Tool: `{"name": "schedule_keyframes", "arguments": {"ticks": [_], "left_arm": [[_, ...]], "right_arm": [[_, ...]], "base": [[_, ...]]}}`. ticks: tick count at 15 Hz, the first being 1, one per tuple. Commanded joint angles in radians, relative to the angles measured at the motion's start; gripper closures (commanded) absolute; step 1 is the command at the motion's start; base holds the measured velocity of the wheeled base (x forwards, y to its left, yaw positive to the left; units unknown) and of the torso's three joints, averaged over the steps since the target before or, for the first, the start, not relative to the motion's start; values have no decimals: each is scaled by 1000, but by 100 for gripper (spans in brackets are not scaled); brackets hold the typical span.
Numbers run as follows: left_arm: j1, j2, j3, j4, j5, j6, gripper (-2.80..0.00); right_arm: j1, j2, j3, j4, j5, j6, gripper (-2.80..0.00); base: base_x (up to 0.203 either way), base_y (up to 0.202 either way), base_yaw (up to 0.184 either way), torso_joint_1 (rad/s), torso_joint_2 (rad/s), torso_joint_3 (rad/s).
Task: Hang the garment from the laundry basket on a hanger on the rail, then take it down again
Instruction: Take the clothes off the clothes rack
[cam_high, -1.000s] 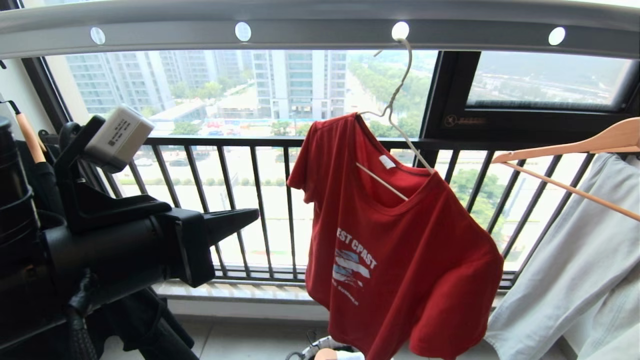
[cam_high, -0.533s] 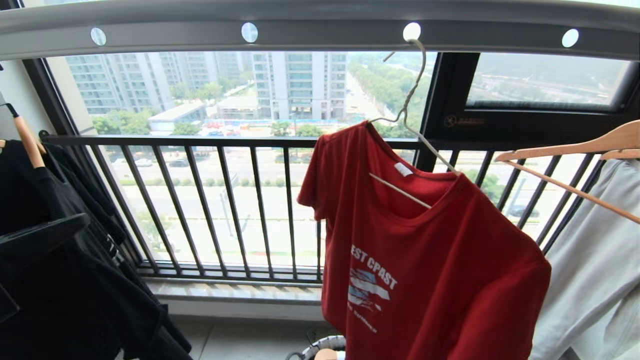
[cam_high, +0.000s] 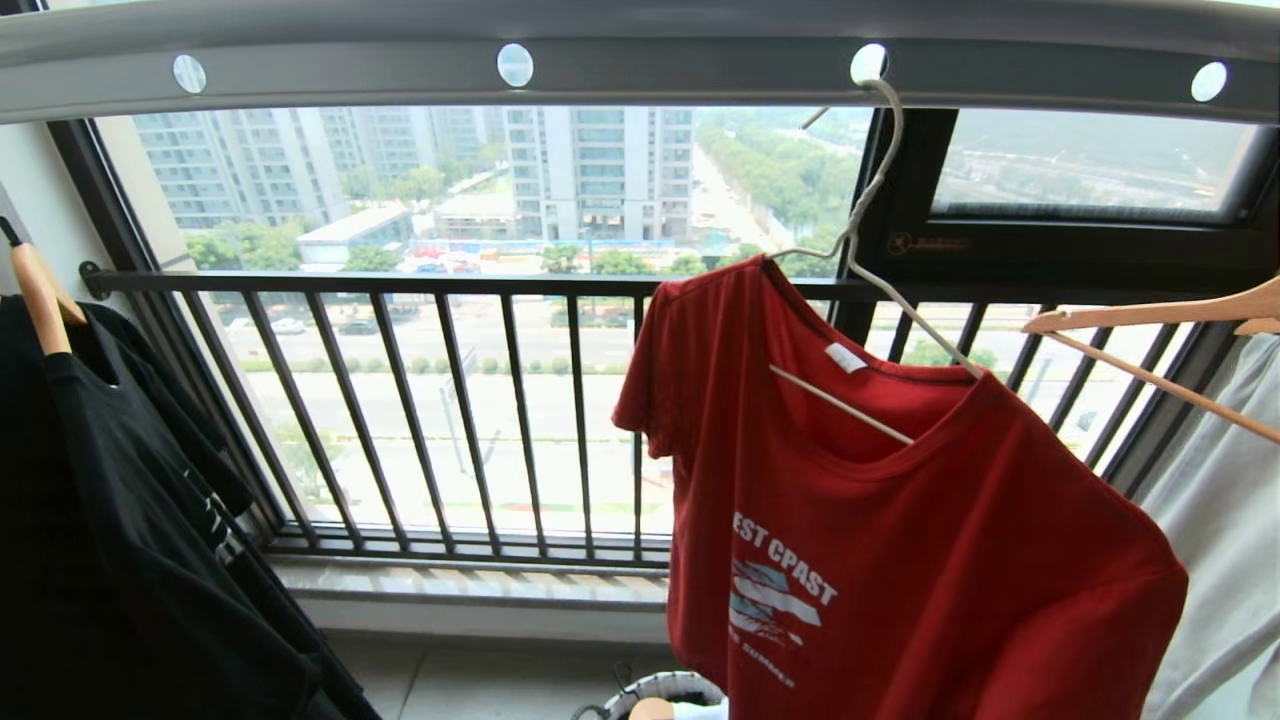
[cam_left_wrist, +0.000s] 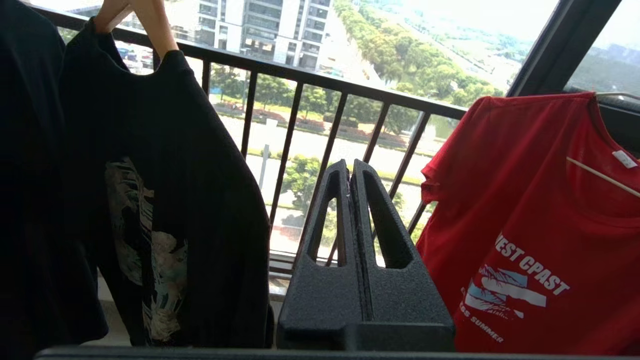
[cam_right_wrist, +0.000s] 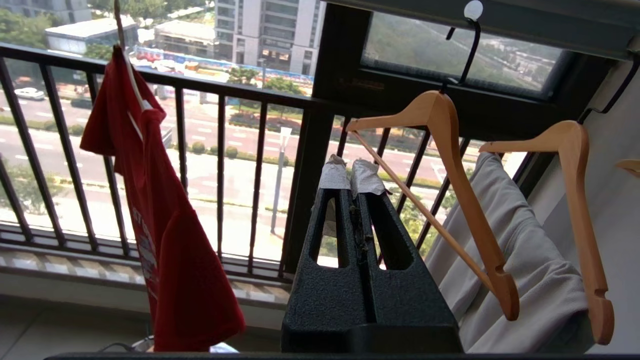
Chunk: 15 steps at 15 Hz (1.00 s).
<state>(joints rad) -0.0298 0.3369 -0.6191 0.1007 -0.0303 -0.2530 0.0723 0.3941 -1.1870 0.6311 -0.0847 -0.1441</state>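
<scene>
Red T-shirt (cam_high: 900, 540) on white wire hanger (cam_high: 868, 215), hooked on rail (cam_high: 640, 60); print reads "EST CPAST", "SUMMER" beneath. Left gripper (cam_left_wrist: 350, 167), right gripper (cam_right_wrist: 352, 172) both closed, empty.

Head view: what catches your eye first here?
A red T-shirt on a thin white hanger, hooked into a hole of the overhead rail, right of centre. A black T-shirt hangs at far left, a pale garment at far right.

Daylight floods a window (cam_high: 600, 190) behind a black barred railing (cam_high: 440, 420), over a pale floor (cam_high: 500, 685).
</scene>
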Motion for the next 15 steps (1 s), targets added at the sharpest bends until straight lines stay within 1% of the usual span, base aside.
{"name": "schedule_keyframes", "arguments": {"ticks": [1, 3, 5, 6, 7, 8, 9, 10, 11, 12, 13, 14, 15], "left_arm": [[30, -152, 20, 76, 1, 3, 0], [38, -207, 108, 111, 8, 33, 0], [36, -283, 243, 114, 5, 66, 0], [35, -309, 315, 110, 3, 100, 0], [34, -322, 392, 80, 3, 137, 0], [33, -328, 462, -7, 3, 160, 0], [33, -331, 521, -127, 0, 177, 0], [33, -333, 579, -219, -3, 204, 0], [33, -335, 617, -263, -2, 251, 0], [32, -337, 619, -265, -2, 258, 0], [33, -335, 619, -256, -3, 270, 0], [33, -336, 619, -228, 0, 288, 0], [33, -336, 619, -173, 8, 314, 0]], "right_arm": [[-15, -111, 94, 11, 0, 1, 0], [-37, -173, 218, 9, 7, 4, 0], [-52, -241, 390, -23, 36, 20, 0], [-56, -280, 492, -60, 58, 26, 0], [-58, -321, 611, -116, 75, 30, 0], [-60, -345, 730, -191, 86, 36, 0], [-62, -361, 837, -281, 93, 44, 0], [-63, -372, 945, -381, 98, 51, 0], [-63, -380, 1041, -465, 103, 56, 0], [-64, -386, 1110, -531, 107, 59, 0], [-64, -391, 1155, -588, 110, 57, 0], [-65, -394, 1180, -608, 112, 46, 0], [-65, -394, 1183, -611, 113, 42, 0]], "base": [[0, 0, 0, 0, 0, 0], [0, 0, 0, 0, 0, 0], [0, 0, 0, 0, 0, 0], [0, 0, 0, 0, 0, 0], [0, 0, 0, 0, 0, 0], [0, 0, 0, 0, 0, 0], [0, 0, 0, 0, 0, 0], [0, 0, 0, 0, 0, 0], [0, 0, 0, 0, 0, 0], [0, 0, 0, 0, 0, 0], [0, 0, 0, 0, 0, 0], [0, 0, 0, 0, 0, 0], [0, 0, 0, 0, 0, 0]]}}
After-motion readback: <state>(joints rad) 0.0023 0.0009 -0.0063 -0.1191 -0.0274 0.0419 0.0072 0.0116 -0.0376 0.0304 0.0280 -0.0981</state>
